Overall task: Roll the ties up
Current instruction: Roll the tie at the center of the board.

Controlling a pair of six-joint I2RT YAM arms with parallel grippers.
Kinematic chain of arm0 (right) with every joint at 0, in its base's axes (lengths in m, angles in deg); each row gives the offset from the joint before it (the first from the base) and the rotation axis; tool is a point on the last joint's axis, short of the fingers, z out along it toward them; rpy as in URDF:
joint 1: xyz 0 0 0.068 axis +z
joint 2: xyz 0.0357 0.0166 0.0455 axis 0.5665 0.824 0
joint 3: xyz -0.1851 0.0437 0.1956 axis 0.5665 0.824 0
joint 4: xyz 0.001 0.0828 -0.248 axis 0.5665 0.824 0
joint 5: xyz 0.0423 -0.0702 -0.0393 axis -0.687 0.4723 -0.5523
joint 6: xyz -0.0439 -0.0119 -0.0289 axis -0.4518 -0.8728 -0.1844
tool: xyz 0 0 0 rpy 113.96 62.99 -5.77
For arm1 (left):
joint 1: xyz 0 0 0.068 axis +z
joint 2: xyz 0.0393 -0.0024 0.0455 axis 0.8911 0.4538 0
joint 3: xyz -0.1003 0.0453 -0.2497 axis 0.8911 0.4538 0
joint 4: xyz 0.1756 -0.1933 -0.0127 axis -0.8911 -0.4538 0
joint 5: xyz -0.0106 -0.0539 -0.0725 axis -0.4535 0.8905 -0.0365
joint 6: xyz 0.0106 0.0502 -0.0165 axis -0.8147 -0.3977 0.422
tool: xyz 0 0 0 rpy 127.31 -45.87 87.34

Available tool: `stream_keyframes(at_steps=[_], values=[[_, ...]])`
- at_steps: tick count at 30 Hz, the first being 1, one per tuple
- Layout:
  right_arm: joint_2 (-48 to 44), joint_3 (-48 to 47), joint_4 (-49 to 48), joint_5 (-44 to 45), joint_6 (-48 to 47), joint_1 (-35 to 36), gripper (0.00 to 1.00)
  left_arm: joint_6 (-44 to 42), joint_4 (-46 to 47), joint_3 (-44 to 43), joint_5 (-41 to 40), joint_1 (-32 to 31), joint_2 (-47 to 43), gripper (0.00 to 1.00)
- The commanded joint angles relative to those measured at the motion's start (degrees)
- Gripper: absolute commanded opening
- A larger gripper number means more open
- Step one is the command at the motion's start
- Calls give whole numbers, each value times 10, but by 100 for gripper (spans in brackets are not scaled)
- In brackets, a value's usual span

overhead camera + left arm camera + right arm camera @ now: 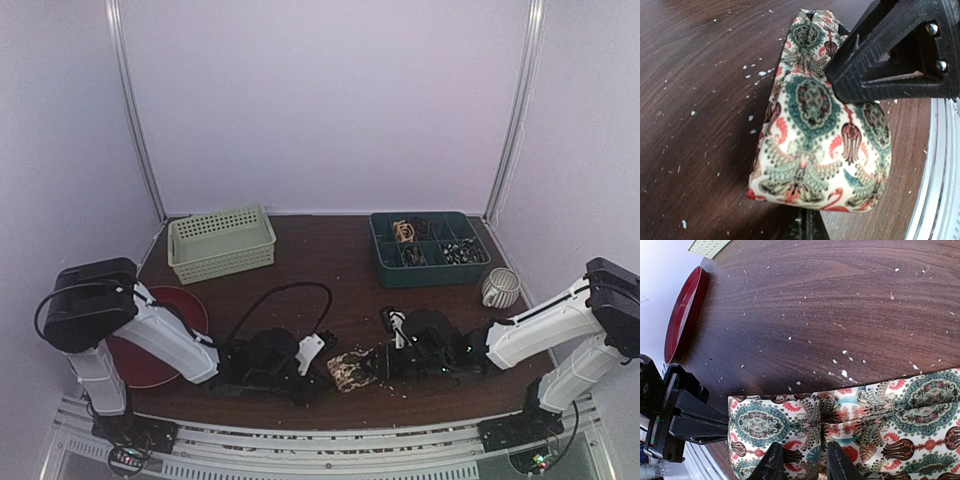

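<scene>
One tie [352, 370] lies near the table's front edge, between my two grippers. It is soft cream cloth with a fine teal, red and black pattern, folded into a thick bundle in the left wrist view [820, 130]. In the right wrist view [865, 420] it runs off to the right. My left gripper [318, 368] is at the bundle's near end, its fingers together [806, 220] under the cloth edge. My right gripper [385, 362] comes from the right; its fingers [775, 462] stand a little apart with folded cloth between them [806, 462].
A green basket [221, 242] and a teal compartment tray [428, 247] stand at the back. A red plate [160, 335] is at the left and a striped cup [500, 287] at the right. A black cable [285, 300] loops mid-table. Pale crumbs dot the wood. A metal rail [940, 175] edges the front.
</scene>
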Motion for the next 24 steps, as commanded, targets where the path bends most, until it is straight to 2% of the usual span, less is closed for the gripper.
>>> stream_keyframes(at_steps=[1, 24], values=[[2, 17, 4, 3, 4, 2, 30, -17, 0, -27, 11, -4, 16, 0], [-18, 29, 5, 38, -40, -12, 26, -71, -76, -111, -39, -4, 1, 0]])
